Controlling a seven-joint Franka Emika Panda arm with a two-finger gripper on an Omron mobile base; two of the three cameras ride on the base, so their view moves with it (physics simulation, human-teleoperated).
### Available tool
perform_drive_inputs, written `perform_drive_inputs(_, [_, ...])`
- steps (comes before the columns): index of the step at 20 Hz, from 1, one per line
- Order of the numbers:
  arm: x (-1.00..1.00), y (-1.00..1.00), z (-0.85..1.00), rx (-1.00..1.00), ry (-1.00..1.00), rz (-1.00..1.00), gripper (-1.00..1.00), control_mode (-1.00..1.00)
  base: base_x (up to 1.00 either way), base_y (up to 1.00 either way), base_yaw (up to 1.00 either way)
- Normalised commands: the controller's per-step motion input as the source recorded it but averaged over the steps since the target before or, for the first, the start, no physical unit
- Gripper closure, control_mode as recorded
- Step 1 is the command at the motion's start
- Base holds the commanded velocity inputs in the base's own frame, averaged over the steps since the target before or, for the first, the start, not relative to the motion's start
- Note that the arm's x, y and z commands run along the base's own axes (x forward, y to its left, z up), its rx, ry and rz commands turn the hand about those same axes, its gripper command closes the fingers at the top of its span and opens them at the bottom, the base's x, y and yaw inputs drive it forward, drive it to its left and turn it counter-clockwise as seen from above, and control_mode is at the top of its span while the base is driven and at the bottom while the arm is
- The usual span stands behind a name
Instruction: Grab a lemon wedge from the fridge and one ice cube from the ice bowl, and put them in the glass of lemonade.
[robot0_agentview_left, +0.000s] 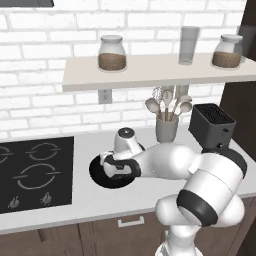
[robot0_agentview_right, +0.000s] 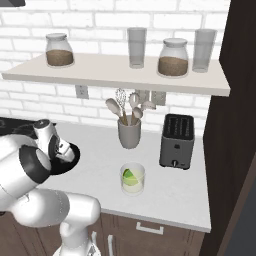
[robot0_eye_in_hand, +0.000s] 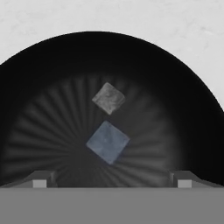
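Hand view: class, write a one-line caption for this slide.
Open claw poised above two ice cubes, bluish and grey, in the black ice bowl.

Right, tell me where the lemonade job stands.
Done: a yellow-green lemon wedge already floats in the short clear glass of lemonade. In hand: the open tool hangs empty above the wide black ice bowl, over two small cubes, one bluish, one grey. Left: grab one cube and drop it into the glass.
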Motion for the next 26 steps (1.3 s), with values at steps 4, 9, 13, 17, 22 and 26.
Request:
perform_drive_inputs(4, [0.19,0.0,-0.05,0.0,0.0,0.0,-1.0,-1.0,0.0,0.0,0.0])
perform_drive_inputs(9, [0.16,0.0,-0.25,0.0,0.01,0.0,-1.0,-1.0,0.0,0.0,0.0])
perform_drive_inputs(13, [0.01,0.0,-0.34,0.0,0.07,0.0,-1.0,-1.0,0.0,0.0,0.0])
perform_drive_inputs(17, [0.01,0.0,-0.27,0.0,0.05,0.0,-1.0,-1.0,0.0,0.0,0.0])
perform_drive_inputs(22, [0.11,0.0,-0.01,0.0,0.0,0.0,-1.0,-1.0,0.0,0.0,0.0])
perform_drive_inputs(26, [0.15,0.01,-0.02,-0.01,0.01,-0.01,-1.0,-1.0,0.0,0.0,0.0])
